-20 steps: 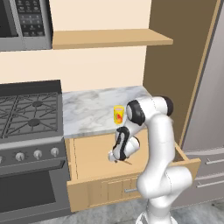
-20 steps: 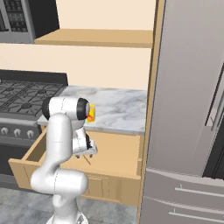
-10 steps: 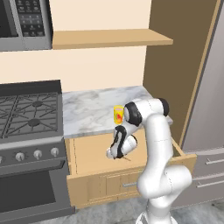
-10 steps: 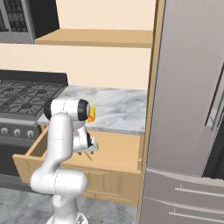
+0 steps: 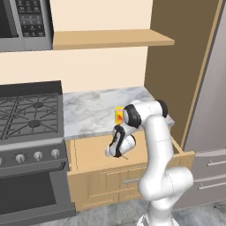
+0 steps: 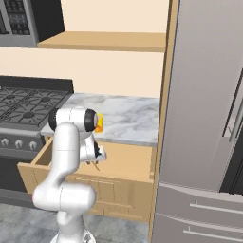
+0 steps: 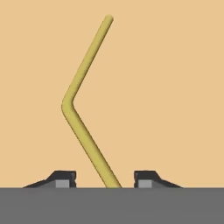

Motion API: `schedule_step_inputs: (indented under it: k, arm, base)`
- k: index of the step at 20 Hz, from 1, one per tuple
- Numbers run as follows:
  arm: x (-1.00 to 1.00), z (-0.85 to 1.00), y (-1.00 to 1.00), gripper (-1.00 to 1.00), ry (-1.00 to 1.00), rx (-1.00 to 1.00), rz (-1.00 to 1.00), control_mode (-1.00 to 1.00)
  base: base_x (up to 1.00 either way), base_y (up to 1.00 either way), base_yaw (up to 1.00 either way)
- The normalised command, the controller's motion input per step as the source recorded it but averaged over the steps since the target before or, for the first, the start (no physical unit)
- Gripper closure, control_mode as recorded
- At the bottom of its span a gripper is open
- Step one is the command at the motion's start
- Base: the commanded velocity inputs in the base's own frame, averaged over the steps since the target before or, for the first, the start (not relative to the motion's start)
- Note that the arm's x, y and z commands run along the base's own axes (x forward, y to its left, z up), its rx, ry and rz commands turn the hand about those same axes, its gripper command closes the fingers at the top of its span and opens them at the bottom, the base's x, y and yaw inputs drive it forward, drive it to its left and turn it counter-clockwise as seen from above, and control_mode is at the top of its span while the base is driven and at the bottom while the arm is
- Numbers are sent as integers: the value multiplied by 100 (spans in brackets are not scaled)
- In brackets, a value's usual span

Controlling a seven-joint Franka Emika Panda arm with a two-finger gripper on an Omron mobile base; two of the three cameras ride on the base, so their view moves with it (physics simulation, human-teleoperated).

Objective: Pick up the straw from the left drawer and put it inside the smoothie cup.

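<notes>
The straw [image 7: 89, 144], thin, olive-brown and bent, lies on the light-wood floor of the open left drawer [image 5: 88, 152]. My gripper [image 7: 105, 176] straddles its lower end, with a gap between the straw and each fingertip [image 7: 64, 176], so it is open. In the left base view the gripper [image 5: 114, 152] points down into the drawer, and a short dark piece of the straw [image 5: 125, 156] pokes out beside it. The yellow smoothie cup [image 5: 119, 114] stands upright on the marble counter just behind the drawer, partly hidden by my arm. From the right, the cup [image 6: 99, 122] shows above the gripper [image 6: 97, 159].
A gas stove [image 5: 26, 114] with its oven door [image 5: 31, 190] stands left of the drawer. The tall grey fridge [image 6: 204, 118] and a wood side panel [image 5: 176, 66] close off the right. A wooden shelf [image 5: 106, 39] hangs above the counter [image 5: 97, 108].
The fingers have drawn in from wide open towards the straw. The hand has sunk a little deeper into the drawer. The cup has not moved, but the drawer has slid in a little.
</notes>
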Motion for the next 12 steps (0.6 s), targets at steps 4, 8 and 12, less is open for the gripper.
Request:
schedule_step_inputs:
  k: [4,8,12]
  arm:
    - [-92,-69,-40,100,-8,0,0,-100]
    - [-93,-55,-48,100,-5,0,0,-100]
    - [-78,-23,-51,100,-14,0,0,-100]
  base:
    - [0,0,0]
    - [0,0,0]
    - [0,0,0]
